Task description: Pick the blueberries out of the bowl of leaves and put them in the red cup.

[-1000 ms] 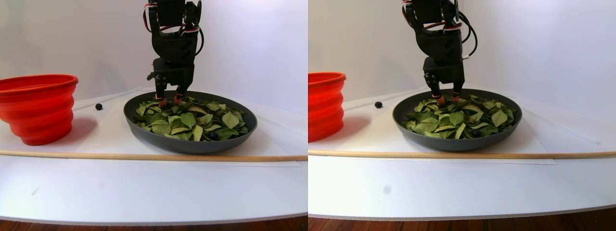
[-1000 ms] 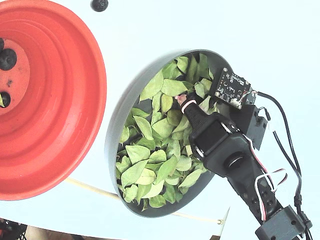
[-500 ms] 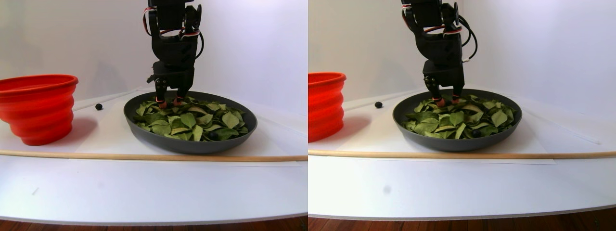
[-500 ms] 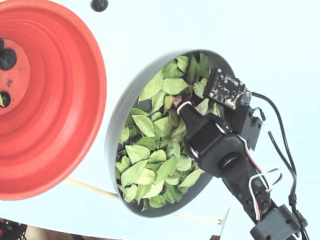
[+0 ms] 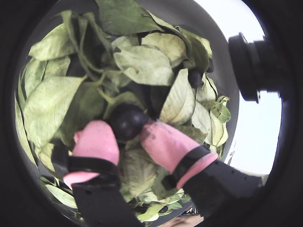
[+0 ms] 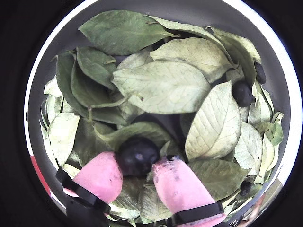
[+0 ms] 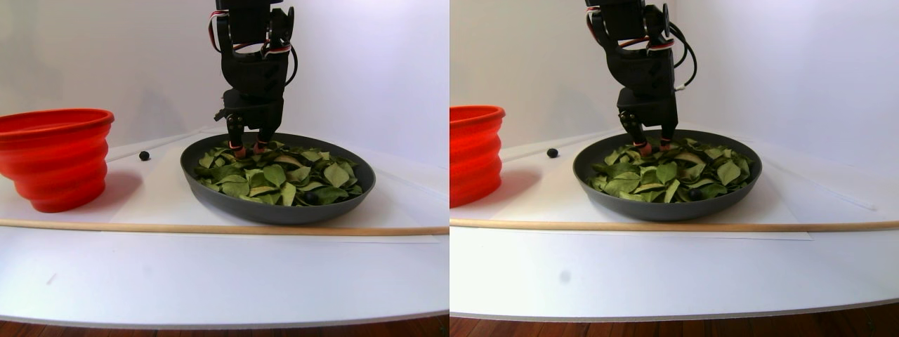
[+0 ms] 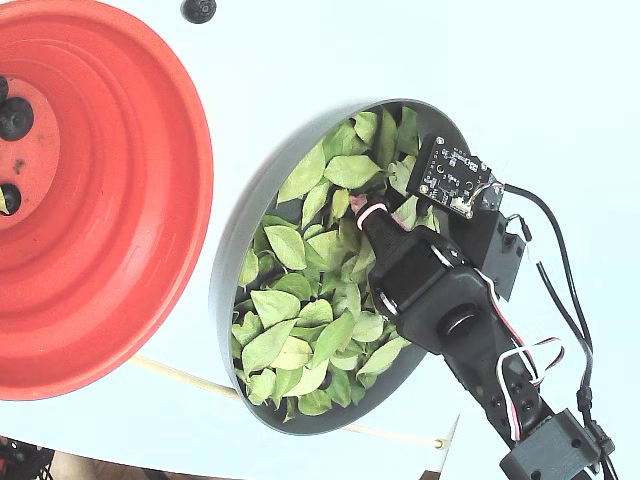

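Wrist views: both show the pink-tipped fingers (image 6: 137, 176) closed narrow on one dark blueberry (image 6: 137, 155), pads touching it on either side, the berry sitting just above the leaves (image 6: 163, 85) in the grey bowl (image 6: 199, 13). Same grip in the other wrist view, with the fingers (image 5: 127, 142) pinching the blueberry (image 5: 127, 122). Two more loose berries (image 6: 242, 93) lie among leaves at the right of the bowl in a wrist view, one partly tucked under a leaf edge.

Stereo pair view: arm comes straight down, fingers (image 7: 248, 148) at the back-left part of the bowl (image 7: 277, 210), tips at leaf level. Red cup (image 7: 55, 158) stands well apart to the left on the white tabletop (image 7: 211, 274). A stray berry (image 7: 144, 155) lies on the tabletop between cup and bowl, behind them. Another dark berry (image 7: 309, 199) shows near the bowl's front rim. A wooden stick (image 7: 140, 227) lies across in front of both vessels.

Fixed view: from above, red cup (image 8: 150, 200) holds dark berries (image 8: 15, 118) on its pale bottom at the left edge; the held berry is hidden by the arm.
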Available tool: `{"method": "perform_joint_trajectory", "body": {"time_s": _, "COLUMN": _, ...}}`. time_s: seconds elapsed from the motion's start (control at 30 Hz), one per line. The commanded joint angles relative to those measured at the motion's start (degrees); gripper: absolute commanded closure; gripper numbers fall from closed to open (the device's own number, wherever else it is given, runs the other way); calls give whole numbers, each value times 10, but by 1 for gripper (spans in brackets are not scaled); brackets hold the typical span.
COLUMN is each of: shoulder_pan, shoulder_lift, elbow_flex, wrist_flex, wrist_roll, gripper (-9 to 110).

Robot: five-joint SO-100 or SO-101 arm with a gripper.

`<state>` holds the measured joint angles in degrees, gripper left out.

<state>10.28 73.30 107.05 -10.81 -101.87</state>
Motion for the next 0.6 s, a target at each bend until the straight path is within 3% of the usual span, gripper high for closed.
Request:
{"method": "perform_joint_trajectory", "body": {"time_s": 0.0, "shoulder_pan": 4, "shoulder_lift": 16, "elbow_flex": -25, "wrist_flex": -10, "wrist_roll": 4, "gripper": 91}}
{"method": "perform_joint_trajectory", "body": {"time_s": 0.57, "shoulder_pan": -9, "shoulder_lift": 79, "elbow_flex": 17, "wrist_flex": -10, "wrist_roll": 11, "gripper": 92}}
